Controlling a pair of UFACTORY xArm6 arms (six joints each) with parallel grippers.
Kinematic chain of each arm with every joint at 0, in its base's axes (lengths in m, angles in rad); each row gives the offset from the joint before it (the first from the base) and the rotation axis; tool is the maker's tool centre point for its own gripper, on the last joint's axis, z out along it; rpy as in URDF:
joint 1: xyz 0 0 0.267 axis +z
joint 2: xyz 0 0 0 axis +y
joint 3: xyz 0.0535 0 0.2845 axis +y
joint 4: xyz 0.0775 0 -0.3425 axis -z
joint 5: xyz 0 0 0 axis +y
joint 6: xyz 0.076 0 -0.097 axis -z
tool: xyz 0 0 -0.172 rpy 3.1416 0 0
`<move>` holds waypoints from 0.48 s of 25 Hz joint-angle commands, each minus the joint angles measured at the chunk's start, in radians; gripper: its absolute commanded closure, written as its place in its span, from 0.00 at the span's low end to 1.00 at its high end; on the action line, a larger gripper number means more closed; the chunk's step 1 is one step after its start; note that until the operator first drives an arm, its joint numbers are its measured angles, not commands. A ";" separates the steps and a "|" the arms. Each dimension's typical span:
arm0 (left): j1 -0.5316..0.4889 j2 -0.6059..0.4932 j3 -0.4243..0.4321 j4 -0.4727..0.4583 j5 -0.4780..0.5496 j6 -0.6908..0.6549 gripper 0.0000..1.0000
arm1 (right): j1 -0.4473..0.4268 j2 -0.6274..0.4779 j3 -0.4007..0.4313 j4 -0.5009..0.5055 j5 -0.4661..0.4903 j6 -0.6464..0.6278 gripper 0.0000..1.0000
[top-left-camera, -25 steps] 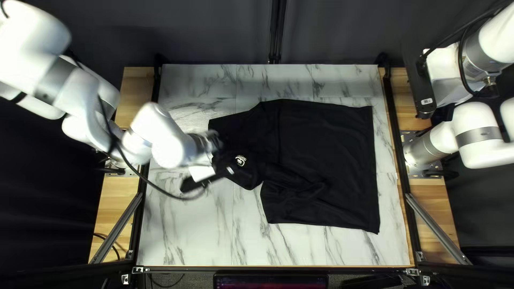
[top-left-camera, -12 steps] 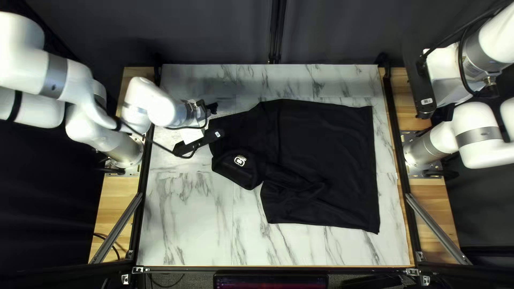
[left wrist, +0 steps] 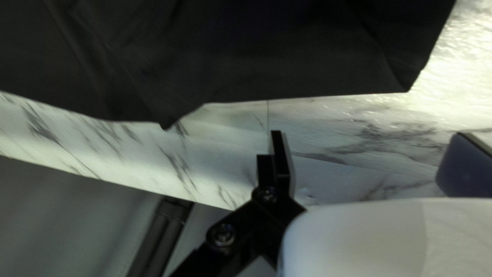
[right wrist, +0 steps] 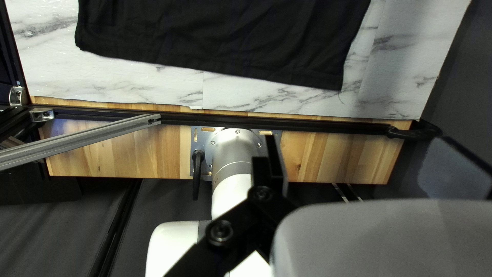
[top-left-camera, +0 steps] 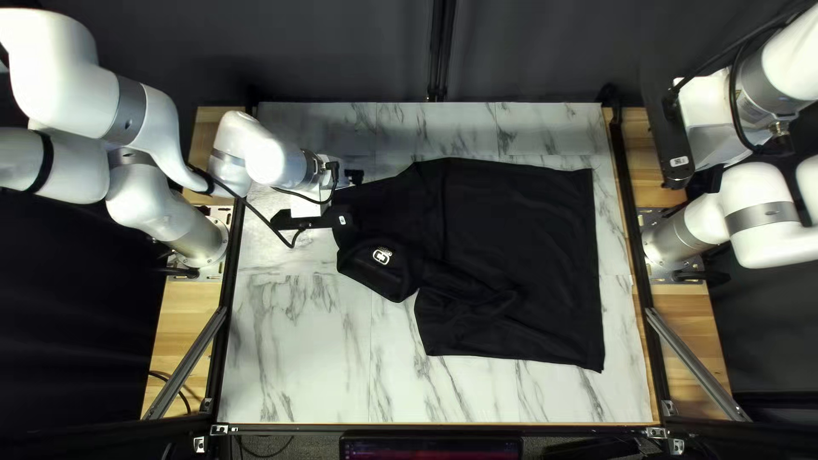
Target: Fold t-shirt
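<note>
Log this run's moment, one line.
black fabric t-shirt on white marbled tabletop | black left pincer open, shirt ahead | black right pincer open, off shirt

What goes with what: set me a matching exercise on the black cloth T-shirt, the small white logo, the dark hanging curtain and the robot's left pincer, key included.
1. Black cloth T-shirt
2. Small white logo
3. Dark hanging curtain
4. Robot's left pincer

A. Open, with no cloth between its fingers
B. Beyond the far edge of the white marbled tabletop
C. Lying on the tabletop, with creases in it
D. On the shirt's black fabric

Right pairs: 1-C, 2-D, 3-B, 4-A
</note>
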 commanded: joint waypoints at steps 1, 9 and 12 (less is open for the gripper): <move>-0.022 0.012 -0.010 -0.021 0.015 -0.035 0.00 | 0.000 0.000 0.000 0.000 0.000 0.000 0.00; -0.085 0.067 -0.064 -0.250 0.068 0.122 0.00 | 0.000 0.000 0.000 0.000 0.000 0.000 0.00; -0.139 0.055 -0.093 -0.407 0.135 0.187 0.00 | 0.000 0.000 0.000 0.000 0.000 0.000 0.00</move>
